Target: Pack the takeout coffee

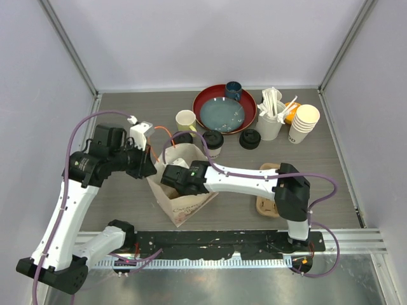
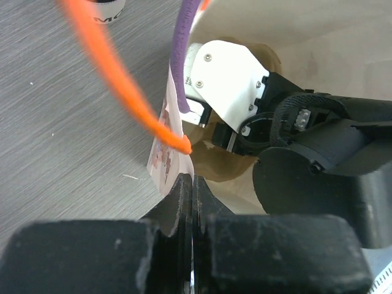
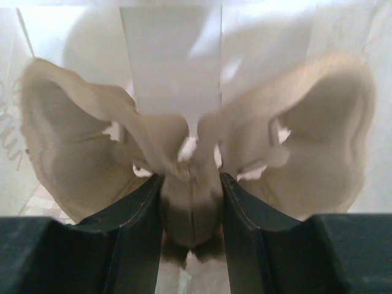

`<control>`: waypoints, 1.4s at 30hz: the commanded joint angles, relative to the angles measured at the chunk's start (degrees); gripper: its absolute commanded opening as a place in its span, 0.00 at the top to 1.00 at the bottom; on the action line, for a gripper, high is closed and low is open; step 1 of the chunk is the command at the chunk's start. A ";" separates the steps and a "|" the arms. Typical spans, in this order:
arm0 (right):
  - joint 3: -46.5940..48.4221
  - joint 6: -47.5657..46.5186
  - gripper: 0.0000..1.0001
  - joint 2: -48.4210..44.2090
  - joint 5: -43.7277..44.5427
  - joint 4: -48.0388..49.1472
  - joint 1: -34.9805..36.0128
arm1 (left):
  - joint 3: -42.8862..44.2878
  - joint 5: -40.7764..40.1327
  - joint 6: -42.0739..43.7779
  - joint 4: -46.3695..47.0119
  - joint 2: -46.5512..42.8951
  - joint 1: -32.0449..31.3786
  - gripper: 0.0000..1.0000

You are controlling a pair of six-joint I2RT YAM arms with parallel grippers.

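Observation:
A white paper bag (image 1: 186, 202) stands open at the table's middle. My left gripper (image 1: 150, 166) is shut on its left rim, and the pinched rim (image 2: 166, 160) shows in the left wrist view just ahead of the closed jaws (image 2: 193, 184). My right gripper (image 1: 174, 178) reaches down into the bag and is opening around the centre ridge of a brown pulp cup carrier (image 3: 92, 147), with its fingertips (image 3: 192, 208) on either side of the ridge. One cream cup with a black lid (image 1: 213, 143) stands just behind the bag. A second black-lidded cup (image 1: 250, 138) stands to its right.
A second pulp carrier (image 1: 268, 204) lies under my right arm. At the back are a pale yellow mug (image 1: 186, 119), a red plate (image 1: 205, 101) holding a blue plate, a dark blue cup (image 1: 233, 91), a holder of stirrers (image 1: 270, 121) and stacked paper cups (image 1: 303, 122).

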 commanded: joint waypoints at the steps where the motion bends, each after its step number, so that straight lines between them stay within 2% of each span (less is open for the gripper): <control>1: -0.63 1.53 0.55 1.97 -1.47 -1.17 -0.84 | 1.08 2.25 0.79 3.64 -1.13 0.24 1.00; 4: -2.64 1.53 0.51 2.32 -1.82 0.05 -0.75 | 1.95 1.28 1.75 3.99 -1.21 0.24 1.00; 10: -3.10 1.70 0.29 1.36 -1.48 1.99 -0.67 | 1.96 0.75 4.56 3.99 -0.95 0.24 1.00; 11: -2.66 1.44 0.18 1.01 -1.12 1.99 -0.58 | 1.70 1.10 4.92 3.64 -0.86 0.24 1.00; 13: -0.65 1.00 0.13 -0.40 0.46 1.82 0.04 | 1.17 1.02 5.70 2.68 -0.78 0.33 1.00; 20: 3.85 -2.86 0.11 -4.00 4.07 2.43 3.20 | 0.46 0.23 7.64 -1.02 0.19 0.24 1.00; 27: 0.43 -3.48 0.11 -10.77 6.70 11.65 3.29 | -0.24 3.12 8.44 -2.34 2.12 0.24 1.00; 35: -0.19 -4.71 0.11 -17.00 12.05 16.57 3.29 | 0.73 2.77 9.93 -3.13 1.42 0.24 1.00; 39: -5.19 -6.55 0.11 -22.10 12.95 25.60 3.29 | 1.08 3.21 10.63 -4.09 0.90 0.24 1.00; 42: -6.52 -8.92 0.11 -25.09 9.45 30.01 3.38 | 1.43 3.04 11.25 -4.71 0.46 0.24 1.00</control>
